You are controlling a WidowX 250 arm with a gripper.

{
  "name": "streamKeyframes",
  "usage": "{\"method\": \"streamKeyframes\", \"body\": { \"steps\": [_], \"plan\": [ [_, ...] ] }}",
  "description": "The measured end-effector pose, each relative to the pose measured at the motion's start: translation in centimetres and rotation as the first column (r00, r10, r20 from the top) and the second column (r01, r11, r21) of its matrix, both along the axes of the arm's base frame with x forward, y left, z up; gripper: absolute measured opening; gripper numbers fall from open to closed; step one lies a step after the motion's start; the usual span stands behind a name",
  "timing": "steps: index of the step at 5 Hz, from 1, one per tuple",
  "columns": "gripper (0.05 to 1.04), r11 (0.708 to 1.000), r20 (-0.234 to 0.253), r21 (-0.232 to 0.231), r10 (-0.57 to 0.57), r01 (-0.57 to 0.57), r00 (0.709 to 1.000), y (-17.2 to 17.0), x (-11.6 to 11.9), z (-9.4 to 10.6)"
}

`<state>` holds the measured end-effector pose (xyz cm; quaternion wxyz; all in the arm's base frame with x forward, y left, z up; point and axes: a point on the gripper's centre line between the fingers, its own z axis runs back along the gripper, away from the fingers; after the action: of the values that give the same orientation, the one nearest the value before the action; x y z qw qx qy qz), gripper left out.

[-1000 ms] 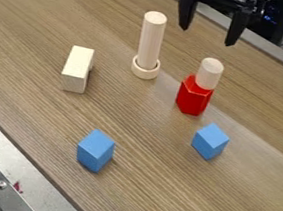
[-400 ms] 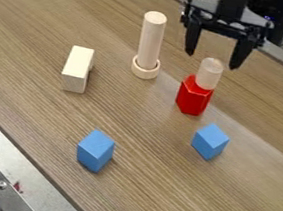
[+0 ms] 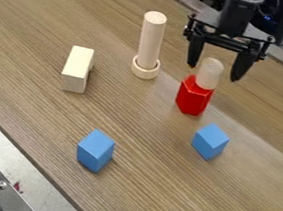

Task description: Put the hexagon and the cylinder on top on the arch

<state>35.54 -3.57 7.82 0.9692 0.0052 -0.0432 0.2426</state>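
My gripper point(image 3: 213, 72) hangs at the upper right, its two black fingers apart on either side of the top of a short pale cylinder point(image 3: 208, 74). Nothing is held between them. That cylinder stands upright on the red hexagon block point(image 3: 194, 96), which rests on the table right of centre. At the left of the table is a pale wooden block point(image 3: 77, 69); a small dark notch on its right side may belong to the arch, though its opening cannot be made out.
A tall pale rod point(image 3: 151, 41) stands in a round wooden ring point(image 3: 145, 71), left of the hexagon. Blue blocks stand at the right point(image 3: 210, 141) and at the lower centre point(image 3: 96, 151) of the wooden table point(image 3: 150, 200).
The gripper has come down and slightly to the right, from above the table's far edge to the short cylinder's top. Its fingers stay apart, and the blocks have kept their places.
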Motion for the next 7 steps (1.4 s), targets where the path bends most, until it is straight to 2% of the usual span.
{"method": "streamKeyframes", "body": {
  "steps": [1, 3, 4, 6, 7],
  "plan": [
    [1.001, 1.0, -0.017, 0.019, 0.024, -0.024, 1.0, 0.3, 0.1, -1.1],
    [1.001, 0.999, -0.031, 0.032, 0.028, -0.027, 0.999, 0.5, -0.1, -1.9],
    [1.0, 0.999, -0.05, 0.015, 0.038, -0.037, 0.998, 0.3, -0.7, -2.5],
    [0.974, 0.995, -0.096, -0.06, 0.076, -0.082, 0.992, 0.6, -1.5, -2.9],
    [0.736, 0.996, -0.082, -0.063, 0.052, -0.057, 0.995, 0.8, -2.1, -3.0]
  ]
}}
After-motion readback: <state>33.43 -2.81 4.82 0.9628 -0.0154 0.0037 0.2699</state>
